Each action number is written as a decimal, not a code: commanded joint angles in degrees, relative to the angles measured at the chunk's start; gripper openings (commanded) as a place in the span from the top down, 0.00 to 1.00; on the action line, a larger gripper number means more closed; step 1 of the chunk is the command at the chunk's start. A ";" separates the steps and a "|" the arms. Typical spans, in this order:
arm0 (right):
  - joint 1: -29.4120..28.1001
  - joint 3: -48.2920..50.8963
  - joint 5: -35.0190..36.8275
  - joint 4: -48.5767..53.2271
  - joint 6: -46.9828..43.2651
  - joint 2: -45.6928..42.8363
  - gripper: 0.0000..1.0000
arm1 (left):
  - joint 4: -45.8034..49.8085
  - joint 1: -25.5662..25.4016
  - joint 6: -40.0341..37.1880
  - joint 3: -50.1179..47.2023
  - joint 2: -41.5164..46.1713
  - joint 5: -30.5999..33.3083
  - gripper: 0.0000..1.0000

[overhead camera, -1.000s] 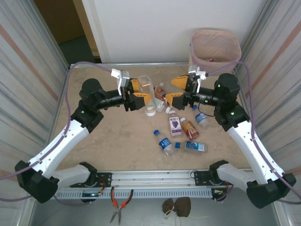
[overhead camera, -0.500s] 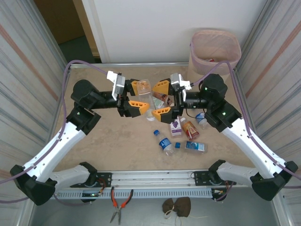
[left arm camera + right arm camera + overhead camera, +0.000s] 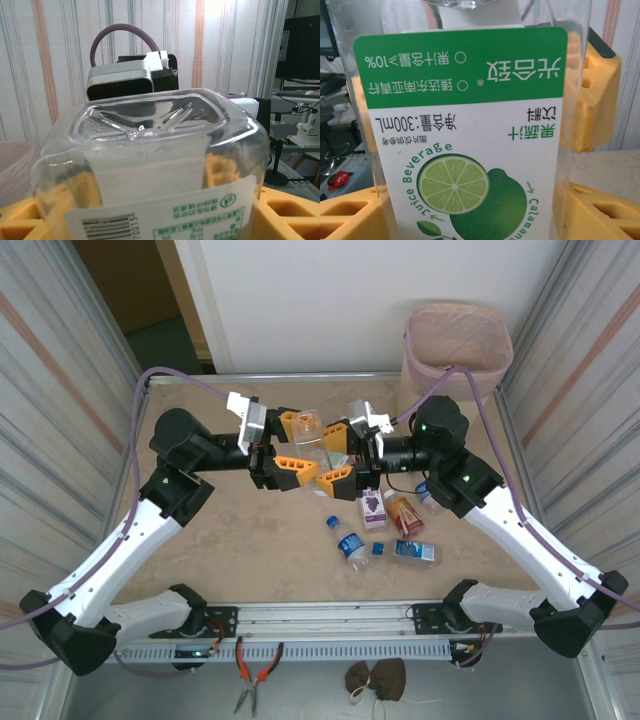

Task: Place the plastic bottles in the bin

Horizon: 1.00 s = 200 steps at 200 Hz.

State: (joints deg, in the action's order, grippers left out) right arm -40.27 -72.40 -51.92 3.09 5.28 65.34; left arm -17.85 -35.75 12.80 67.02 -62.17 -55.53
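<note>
The left gripper hangs above the table, well to the left of the bin and nearer the arm bases than it. Its yellow fingers are clamped on a clear bottle, one on each flank. In the left wrist view the bottle sits between them with its moulded base pointing up and a barcode label on the wall facing the camera.

The bottle is lifted off the table, left of the bin and well apart from it.

The right gripper faces the left one from the bin's side, and its fingers straddle the same bottle. In the right wrist view the white-and-green lime label reads upside down. This gripper's yellow fingers lie close against both sides of the bottle, but I cannot tell whether they press on it or merely flank it.

Loose bottles lie on the table below the bin, between it and the arm bases. One has a purple label and one beside it an orange label. Nearer the bases are a blue-capped one and a blue-labelled one on its side.

The bin stands upright at the far right corner, with a pinkish bag folded over its rim.
</note>
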 commanded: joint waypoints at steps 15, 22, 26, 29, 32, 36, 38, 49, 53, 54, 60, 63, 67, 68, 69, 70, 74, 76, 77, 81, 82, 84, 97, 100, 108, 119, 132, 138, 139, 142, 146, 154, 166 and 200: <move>-0.29 -1.67 0.56 0.67 -1.21 -0.95 0.32 | -0.57 -0.39 -1.02 1.26 1.52 1.52 0.44; -0.29 -1.69 1.20 0.85 -1.24 -1.17 0.32 | -0.45 -0.38 -1.02 1.05 1.70 2.06 0.42; -0.33 -1.64 1.57 0.99 -1.43 -1.30 0.33 | -0.39 -0.38 -1.05 0.97 1.88 2.36 0.39; -0.31 -1.68 1.86 1.16 -1.53 -1.36 0.33 | -0.24 -0.42 -1.16 0.88 1.96 2.62 0.37; -0.33 -1.69 2.06 1.24 -1.70 -1.48 0.33 | -0.21 -0.40 -1.19 0.78 2.09 2.89 0.36; -0.29 -1.65 2.43 1.49 -1.86 -1.57 0.33 | -0.06 -0.42 -1.28 0.60 2.33 3.23 0.34; -0.30 -1.79 2.70 1.59 -1.96 -1.65 0.33 | -0.01 -0.41 -1.35 0.57 2.48 3.41 0.33; -0.13 -1.91 3.60 2.17 -2.50 -1.90 0.33 | 0.62 -0.38 -1.87 0.15 3.14 4.53 0.29; -0.02 -1.95 3.93 2.54 -2.63 -2.07 0.33 | 0.98 -0.38 -2.06 0.05 3.36 4.98 0.27; 0.04 -1.95 4.02 2.58 -2.64 -2.11 0.33 | 1.06 -0.38 -2.11 -0.04 3.41 5.12 0.27; 0.35 -2.04 4.46 2.90 -2.71 -2.23 0.33 | 1.50 -0.45 -2.42 -0.18 3.84 5.89 0.25; 0.55 -2.12 4.66 3.08 -2.65 -2.28 0.33 | 1.76 -0.42 -2.64 -0.34 4.10 6.18 0.24; 0.88 -2.21 4.80 3.35 -2.69 -2.32 0.33 | 2.05 -0.38 -2.96 -0.54 4.39 6.66 0.23; 0.98 -2.21 4.85 3.42 -2.66 -2.37 0.33 | 2.21 -0.42 -3.00 -0.56 4.50 6.75 0.23; 1.02 -2.22 4.87 3.50 -2.70 -2.43 0.33 | 2.34 -0.40 -3.02 -0.61 4.55 6.84 0.23; 1.09 -2.26 4.93 3.59 -2.71 -2.47 0.33 | 2.49 -0.39 -3.07 -0.64 4.62 6.97 0.23; 1.54 -2.35 5.09 3.87 -2.65 -2.55 0.34 | 2.94 -0.38 -3.41 -0.79 4.93 7.44 0.22; 1.66 -2.46 5.13 3.95 -2.69 -2.57 0.34 | 3.16 -0.42 -3.53 -0.83 5.13 7.69 0.22; 1.76 -2.43 5.19 4.03 -2.67 -2.62 0.34 | 3.21 -0.44 -3.59 -0.84 5.22 7.79 0.22; 2.32 -2.63 5.56 4.42 -2.69 -2.70 0.34 | 3.53 -0.38 -3.86 -1.01 5.52 8.19 0.21; 2.40 -2.69 5.71 4.49 -2.71 -2.73 0.34 | 3.66 -0.38 -3.93 -1.10 5.54 8.35 0.21; 2.66 -2.73 5.92 4.78 -2.66 -2.82 0.34 | 3.82 -0.38 -4.06 -1.24 5.74 8.58 0.20; 4.60 -3.39 6.86 5.98 -2.41 -2.94 0.35 | 4.63 -0.38 -4.61 -1.87 6.77 10.12 0.19; 5.18 -3.51 6.98 6.20 -2.23 -2.94 0.36 | 4.74 -0.40 -4.78 -2.08 6.97 10.45 0.19; 6.77 -3.92 6.93 6.76 -1.85 -2.90 0.37 | 5.29 -0.29 -5.16 -2.47 7.55 11.42 0.18; 9.60 -4.63 7.12 7.70 -1.61 -3.02 0.37 | 5.83 -0.25 -5.47 -2.79 8.05 12.41 0.18; 13.10 -5.41 8.15 8.75 -1.26 -2.94 0.39 | 6.32 -0.13 -5.74 -3.14 8.54 13.06 0.17; 14.93 -5.92 8.93 9.30 -0.95 -2.79 0.40 | 6.50 -0.13 -5.83 -3.30 8.64 13.31 0.17; 15.25 -5.96 9.11 9.39 -0.87 -2.78 0.40 | 6.55 -0.12 -5.84 -3.35 8.69 13.33 0.17; 16.11 -6.23 9.62 9.65 -0.74 -2.62 0.40 | 6.66 -0.09 -5.85 -3.40 8.70 13.48 0.17; 17.50 -6.59 10.58 10.00 -0.42 -2.38 0.40 | 6.76 -0.10 -5.81 -3.47 8.73 13.56 0.17; 20.08 -7.44 12.81 10.78 0.41 -1.84 0.41 | 7.02 0.06 -5.85 -3.65 8.81 13.66 0.17; 23.89 -9.00 15.63 11.91 1.62 -0.55 0.42 | 7.53 0.12 -5.92 -3.99 8.82 14.35 0.17; 32.76 -15.01 25.82 15.13 4.62 6.00 0.44 | 8.42 0.32 -5.74 -5.23 8.95 16.63 0.17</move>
State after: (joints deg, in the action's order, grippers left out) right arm -11.81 -83.31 -35.00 15.44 6.07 67.42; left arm -10.37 -35.97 8.10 63.16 -54.02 -41.41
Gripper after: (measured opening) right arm 0.635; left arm 0.834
